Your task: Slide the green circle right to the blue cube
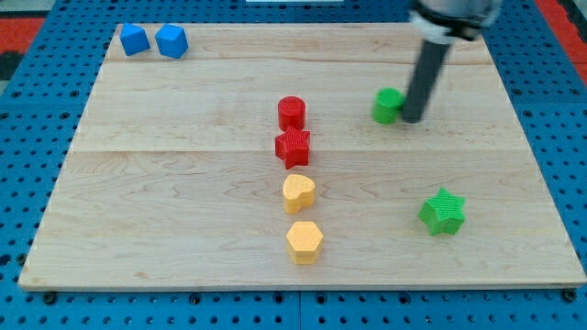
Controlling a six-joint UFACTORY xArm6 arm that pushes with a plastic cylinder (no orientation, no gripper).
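Observation:
The green circle (387,105) sits in the upper right part of the wooden board (183,183). My tip (413,119) stands right against its right side, touching or nearly so. Two blue blocks lie at the board's top left corner: one blue block (135,39) and, just to its right, a second blue block (171,41). Which of them is the cube I cannot make out for certain; the right one looks more box-like.
A red cylinder (292,112) and a red star (293,147) stand in the middle. Below them lie a yellow heart (298,192) and a yellow hexagon (304,241). A green star (443,212) sits at the lower right.

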